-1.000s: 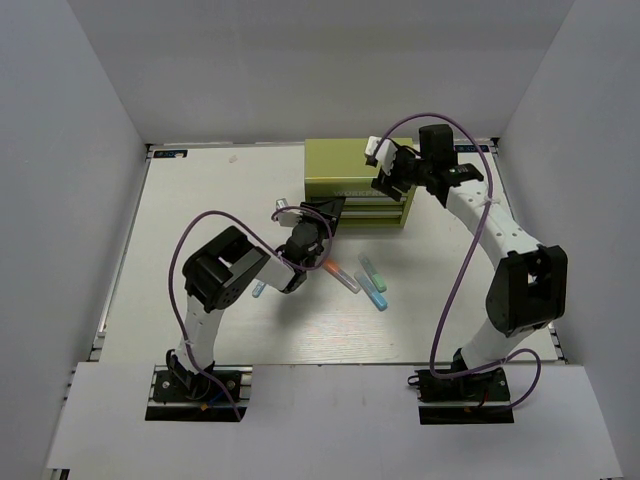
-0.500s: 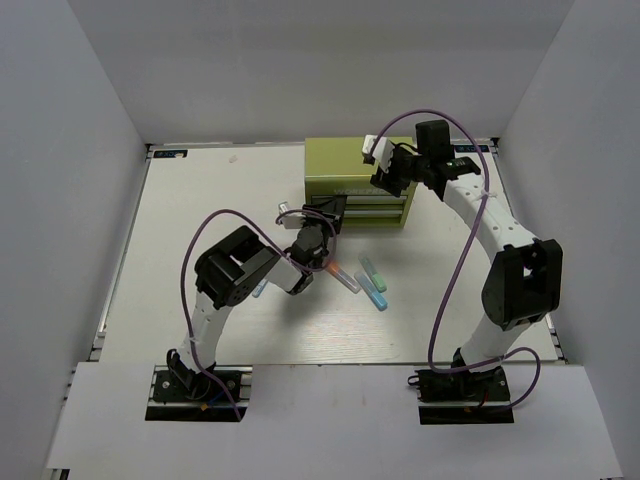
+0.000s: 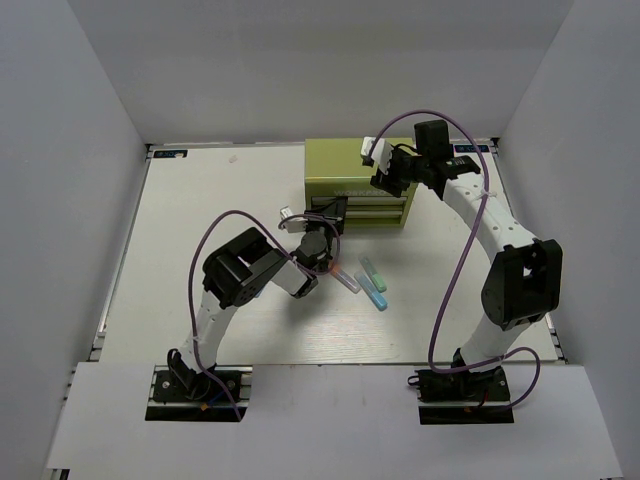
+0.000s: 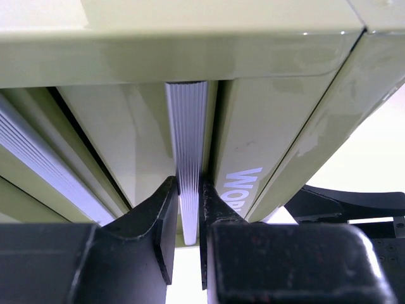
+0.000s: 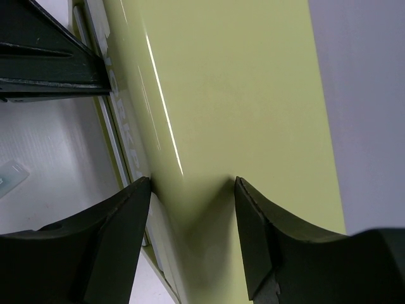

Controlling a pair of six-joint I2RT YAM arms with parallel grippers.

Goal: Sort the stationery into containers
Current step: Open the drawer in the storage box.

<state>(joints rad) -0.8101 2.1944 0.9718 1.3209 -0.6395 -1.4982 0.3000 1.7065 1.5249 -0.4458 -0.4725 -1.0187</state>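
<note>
Here, olive chest (image 3: 335, 160) — contents hidden, left pincer (image 4: 188, 190) gripping drawer handle (image 4: 188, 126)

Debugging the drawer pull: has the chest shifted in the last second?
No. The chest sits where it was, same gap to the far edge of the table.
</note>
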